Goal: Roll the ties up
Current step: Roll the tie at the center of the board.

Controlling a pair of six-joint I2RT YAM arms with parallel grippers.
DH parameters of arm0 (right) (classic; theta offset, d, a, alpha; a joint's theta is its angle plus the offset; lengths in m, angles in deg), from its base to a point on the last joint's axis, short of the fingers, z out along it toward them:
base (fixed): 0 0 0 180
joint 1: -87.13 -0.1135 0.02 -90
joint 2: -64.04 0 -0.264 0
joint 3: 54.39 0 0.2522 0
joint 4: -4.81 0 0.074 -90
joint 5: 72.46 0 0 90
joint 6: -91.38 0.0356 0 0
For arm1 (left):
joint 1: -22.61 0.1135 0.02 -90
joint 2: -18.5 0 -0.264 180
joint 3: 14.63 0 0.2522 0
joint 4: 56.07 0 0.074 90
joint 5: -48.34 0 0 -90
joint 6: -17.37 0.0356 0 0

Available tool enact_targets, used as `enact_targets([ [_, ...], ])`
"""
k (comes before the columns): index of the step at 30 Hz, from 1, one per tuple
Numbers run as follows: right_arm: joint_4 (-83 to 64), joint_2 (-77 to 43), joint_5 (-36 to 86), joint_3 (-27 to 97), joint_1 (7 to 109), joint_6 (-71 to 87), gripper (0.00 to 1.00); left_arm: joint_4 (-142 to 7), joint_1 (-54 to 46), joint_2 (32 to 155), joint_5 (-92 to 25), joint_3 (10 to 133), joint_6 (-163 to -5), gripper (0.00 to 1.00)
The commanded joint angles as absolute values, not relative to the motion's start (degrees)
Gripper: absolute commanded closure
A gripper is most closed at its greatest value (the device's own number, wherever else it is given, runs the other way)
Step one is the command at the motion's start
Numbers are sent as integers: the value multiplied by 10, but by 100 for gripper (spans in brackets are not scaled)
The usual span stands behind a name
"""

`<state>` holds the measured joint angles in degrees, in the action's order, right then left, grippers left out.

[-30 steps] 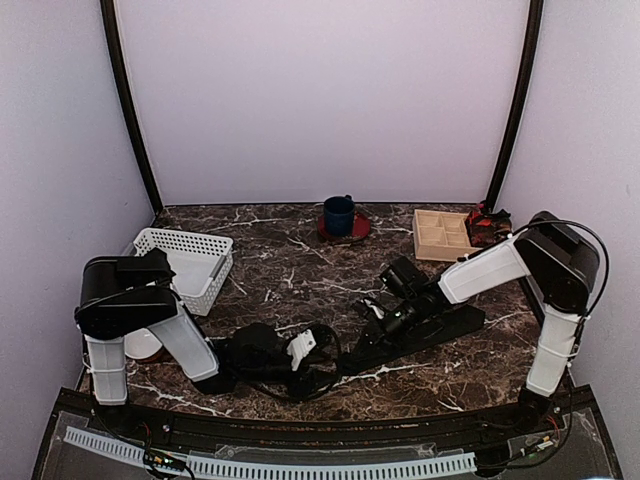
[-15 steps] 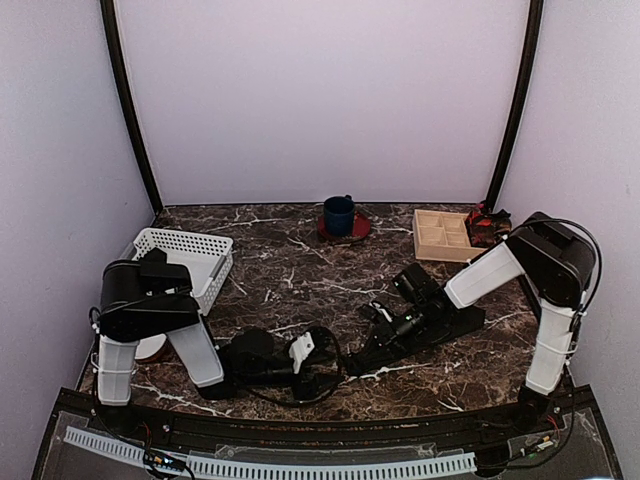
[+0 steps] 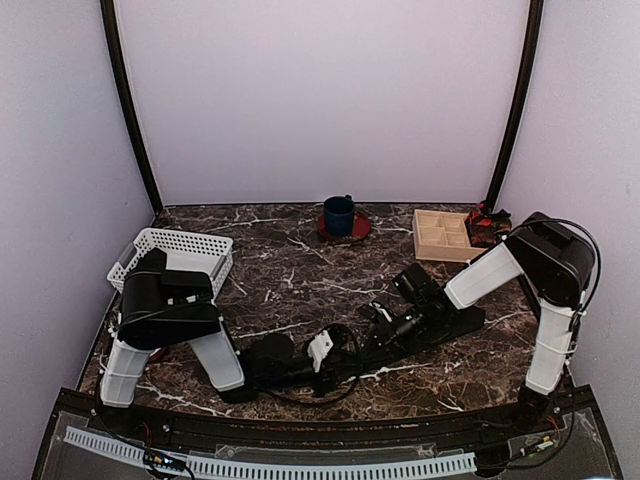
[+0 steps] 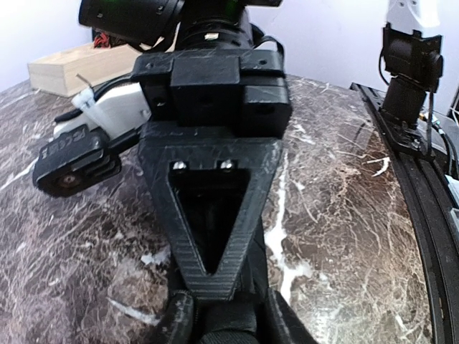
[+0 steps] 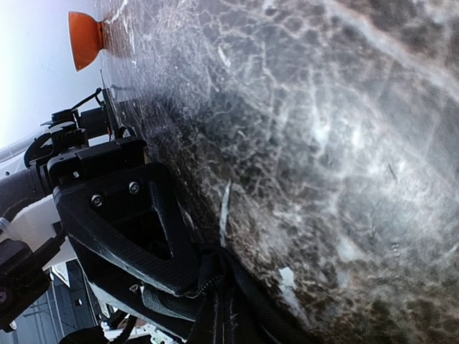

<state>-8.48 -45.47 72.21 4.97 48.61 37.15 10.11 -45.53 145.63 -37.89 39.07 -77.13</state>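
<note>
The tie (image 3: 466,322), a black fabric strip, lies on the worktop (image 3: 300,270) under the right arm, one end running to where the tools meet. It looks light, limp and slippery, best pinched flat near an end. The left tool (image 3: 335,352) and right tool (image 3: 385,322) sit nose to nose; I cannot tell whether either is clamped.

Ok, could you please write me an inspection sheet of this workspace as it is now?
Surface: dark marble table with white veins.
Job's things: long black fabric necktie lying flat, partly under the right arm; no coil seen.
Clutter: white plastic basket at left; blue mug on red saucer, wooden compartment tray, red-and-black object at the back.
Grippers: left gripper and right gripper low, close together mid-table; unclear whether fingers are open.
Cables: black cable looping along the right arm.
Surroundings: plain pale walls.
</note>
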Motion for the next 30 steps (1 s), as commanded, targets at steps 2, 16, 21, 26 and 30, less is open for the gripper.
enact_targets([
  [2,-129,-467,621,32,487,374,100,-114,-462,1415,-433,356,-755,71],
  [16,-163,-372,657,83,454,417,74,-310,-463,1361,-419,392,-717,69],
  [21,-125,-410,662,83,439,436,79,-299,-463,1363,-412,383,-728,67],
  [26,-97,-427,673,82,426,442,69,-292,-463,1363,-406,375,-730,66],
  [30,-91,-427,674,79,417,448,63,-294,-463,1363,-402,376,-726,66],
])
